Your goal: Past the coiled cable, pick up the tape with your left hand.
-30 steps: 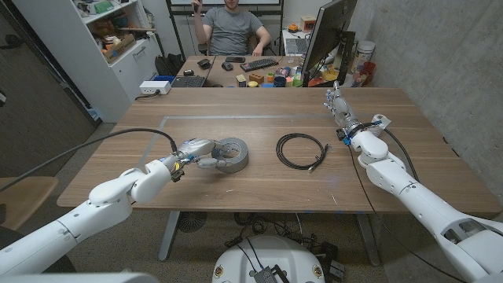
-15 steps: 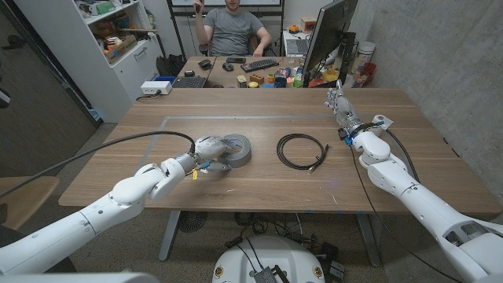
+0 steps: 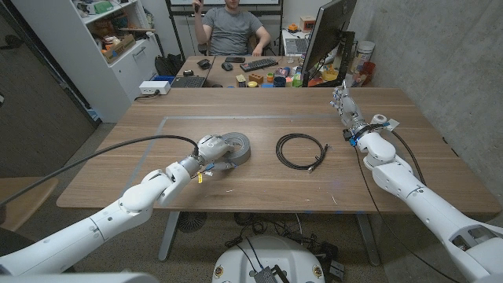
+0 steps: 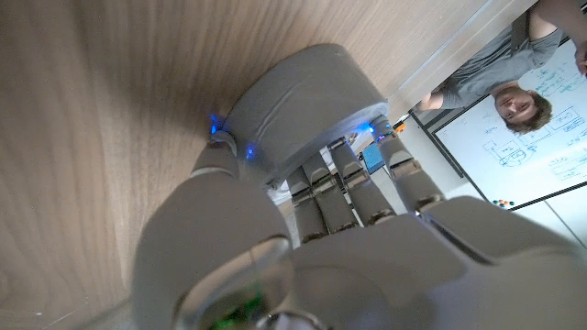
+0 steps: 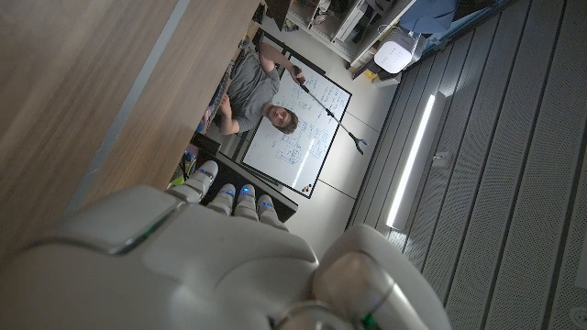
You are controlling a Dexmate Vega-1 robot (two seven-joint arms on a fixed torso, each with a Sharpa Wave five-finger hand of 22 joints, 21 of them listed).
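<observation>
The grey roll of tape (image 3: 238, 145) sits on the wooden table (image 3: 259, 185), to the left of the coiled black cable (image 3: 301, 150). My left hand (image 3: 211, 149) is at the roll's near-left side and grips it. In the left wrist view the thumb presses one side of the tape (image 4: 303, 105) and the fingers (image 4: 353, 188) lie along the other. My right hand (image 3: 346, 106) stands over the table's far right part, fingers straight and apart, holding nothing. It is well clear of the cable.
A monitor (image 3: 326, 35) stands at the back right with small items beside it. A person (image 3: 233, 27) sits at a desk behind the table. A white shelf unit (image 3: 118, 39) stands at the back left. A pale tape line (image 3: 236, 118) marks the tabletop.
My left hand has reached further forward and to the right and closed around the tape, and the roll has shifted slightly away with it. My right hand drifted a little to the right.
</observation>
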